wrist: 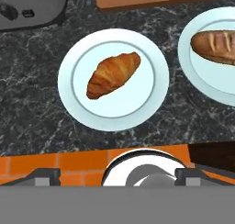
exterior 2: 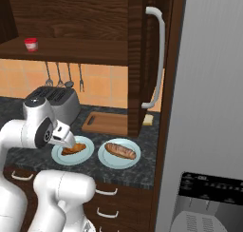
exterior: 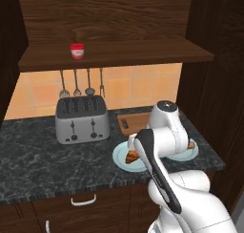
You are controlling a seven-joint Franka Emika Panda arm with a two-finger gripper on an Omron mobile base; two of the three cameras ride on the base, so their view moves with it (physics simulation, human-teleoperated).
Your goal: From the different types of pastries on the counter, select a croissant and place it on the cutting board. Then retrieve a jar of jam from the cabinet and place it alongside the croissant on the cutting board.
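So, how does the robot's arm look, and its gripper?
The arm has glossy white, rounded shells with dark grey joints and a dark strip along one link. A round grey cap sits on top of one joint. No cables or markings show. The gripper has two small grey finger tips.

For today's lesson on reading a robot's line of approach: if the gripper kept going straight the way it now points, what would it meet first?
Most likely the croissant on its light-blue plate: the hand view looks straight down on it, near the centre. The gripper's height above it is unclear.
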